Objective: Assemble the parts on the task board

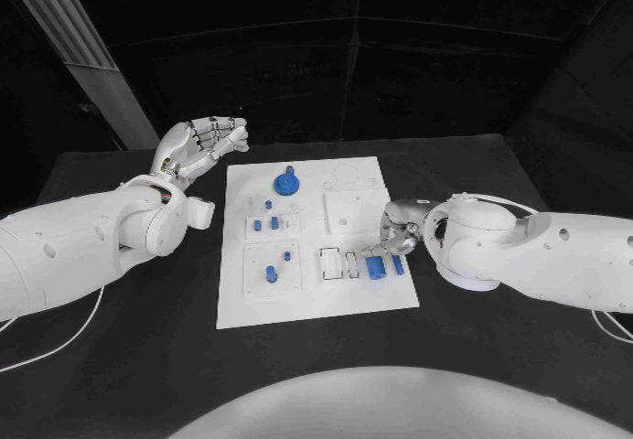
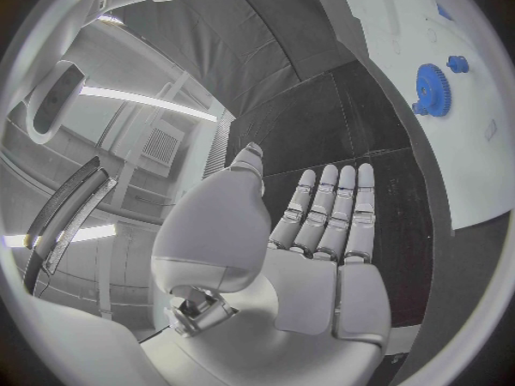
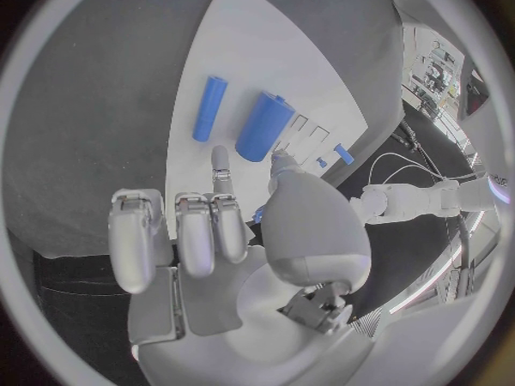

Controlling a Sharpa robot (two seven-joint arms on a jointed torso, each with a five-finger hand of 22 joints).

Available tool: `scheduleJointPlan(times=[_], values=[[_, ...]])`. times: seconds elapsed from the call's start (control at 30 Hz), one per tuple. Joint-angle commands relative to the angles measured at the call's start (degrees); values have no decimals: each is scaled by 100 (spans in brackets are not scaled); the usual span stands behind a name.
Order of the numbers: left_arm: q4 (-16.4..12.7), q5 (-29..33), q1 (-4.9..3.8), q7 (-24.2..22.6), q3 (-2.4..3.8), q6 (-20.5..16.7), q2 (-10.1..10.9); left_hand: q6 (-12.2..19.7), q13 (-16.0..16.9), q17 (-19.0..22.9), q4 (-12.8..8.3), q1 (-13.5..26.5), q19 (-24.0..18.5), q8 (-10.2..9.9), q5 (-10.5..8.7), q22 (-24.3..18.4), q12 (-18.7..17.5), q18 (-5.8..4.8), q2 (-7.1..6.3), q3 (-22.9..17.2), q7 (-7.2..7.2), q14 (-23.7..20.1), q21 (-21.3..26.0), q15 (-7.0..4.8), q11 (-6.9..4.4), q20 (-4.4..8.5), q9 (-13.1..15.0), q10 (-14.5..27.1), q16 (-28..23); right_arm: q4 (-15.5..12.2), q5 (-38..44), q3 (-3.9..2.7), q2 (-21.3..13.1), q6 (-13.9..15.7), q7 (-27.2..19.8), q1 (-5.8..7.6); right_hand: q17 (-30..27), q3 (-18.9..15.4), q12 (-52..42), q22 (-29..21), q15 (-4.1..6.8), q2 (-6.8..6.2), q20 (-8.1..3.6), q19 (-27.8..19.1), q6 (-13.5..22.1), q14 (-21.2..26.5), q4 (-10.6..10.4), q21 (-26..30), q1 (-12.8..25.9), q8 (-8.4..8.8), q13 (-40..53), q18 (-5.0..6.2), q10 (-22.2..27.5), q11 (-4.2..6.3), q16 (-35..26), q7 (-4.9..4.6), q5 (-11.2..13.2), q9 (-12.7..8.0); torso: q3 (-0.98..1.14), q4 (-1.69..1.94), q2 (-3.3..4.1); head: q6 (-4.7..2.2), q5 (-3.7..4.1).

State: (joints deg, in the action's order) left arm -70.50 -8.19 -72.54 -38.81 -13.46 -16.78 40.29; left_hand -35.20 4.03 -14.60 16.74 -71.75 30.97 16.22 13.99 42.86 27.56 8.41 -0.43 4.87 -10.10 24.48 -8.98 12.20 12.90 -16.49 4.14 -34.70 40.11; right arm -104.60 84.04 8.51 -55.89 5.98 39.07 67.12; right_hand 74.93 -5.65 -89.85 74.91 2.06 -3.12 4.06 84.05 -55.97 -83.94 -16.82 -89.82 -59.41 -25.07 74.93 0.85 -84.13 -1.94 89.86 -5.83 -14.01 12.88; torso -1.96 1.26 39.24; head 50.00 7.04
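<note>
L hand (image 1: 205, 142) hovers off the task board (image 1: 316, 302), fingers apart, empty, well away from parts. Thick blue cylinder (image 3: 262, 126) lies just ahead of R hand (image 3: 231, 232) fingertips (image 3: 220, 159), thin one (image 3: 209, 108) beside it, long axes parallel. R fingers apart, nothing held. Flat board, free room around.

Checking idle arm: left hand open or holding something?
Open. The left hand holds nothing, fingers straight and apart, raised off the board.

Blue parts (image 1: 375, 267) lie on white task board (image 1: 316, 306).
</note>
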Motion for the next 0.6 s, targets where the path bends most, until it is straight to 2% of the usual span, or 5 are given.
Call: scheduleJointPlan(times=[0.03, 0.23, 0.33, 0.6], values=[[-11, 12, -7, -749, 3, 60, 7, 19, -7, 5, 3, 7, 29, 39, 15, -5, 30, -52, 59, 40, -516, -27, 35, -4, 7, 0, -8, 30, 38, 11, -4, 0, 26, -332, 100, 0, 1507, 15, -15, 1509, -7, 61, 3, 595, -31, -606, 14, -18, -22, 47, 1507, -85, -587, -17, 14, 0, 31, -8, 3, -8, -2, 0, -18], [-8, 12, -6, -751, 3, 65, 8, 19, -7, 5, 3, 7, 29, 39, 15, -5, 30, -52, 59, 40, -516, -27, 35, -4, 7, 0, -8, 30, 38, 45, -76, 0, 88, -507, 114, -39, 1507, 4, -15, 1509, -23, 136, 18, 595, -29, -606, 14, -18, -31, 144, 1507, -85, -587, -32, 14, -18, 45, -19, -2, 9, -2, 0, -38], [-10, 12, -5, -751, 3, 63, 11, 19, -7, 5, 3, 7, 29, 39, 15, -5, 30, -52, 59, 40, -516, -27, 35, -4, 7, 0, -8, 30, 38, 61, -90, 0, 120, -599, 135, -49, 1507, 1, -15, 1509, -31, 165, 25, 595, -30, -606, 20, -18, -48, 185, 1507, -85, -587, -39, 14, -25, 36, -24, 0, -2, -1, 0, -54], [-14, 12, -5, -749, 3, 59, 18, 19, -7, 5, 3, 7, 29, 39, 15, -5, 30, -52, 59, 40, -516, -27, 35, -4, 7, 0, -8, 30, 38, 100, -101, 0, 195, -791, 166, -70, 1507, -15, -15, 1509, -58, 217, 53, 595, -40, -606, 40, -18, -191, 346, 1507, -85, -587, -66, 14, -53, -35, -44, -3, -1, 2, 0, -52]])
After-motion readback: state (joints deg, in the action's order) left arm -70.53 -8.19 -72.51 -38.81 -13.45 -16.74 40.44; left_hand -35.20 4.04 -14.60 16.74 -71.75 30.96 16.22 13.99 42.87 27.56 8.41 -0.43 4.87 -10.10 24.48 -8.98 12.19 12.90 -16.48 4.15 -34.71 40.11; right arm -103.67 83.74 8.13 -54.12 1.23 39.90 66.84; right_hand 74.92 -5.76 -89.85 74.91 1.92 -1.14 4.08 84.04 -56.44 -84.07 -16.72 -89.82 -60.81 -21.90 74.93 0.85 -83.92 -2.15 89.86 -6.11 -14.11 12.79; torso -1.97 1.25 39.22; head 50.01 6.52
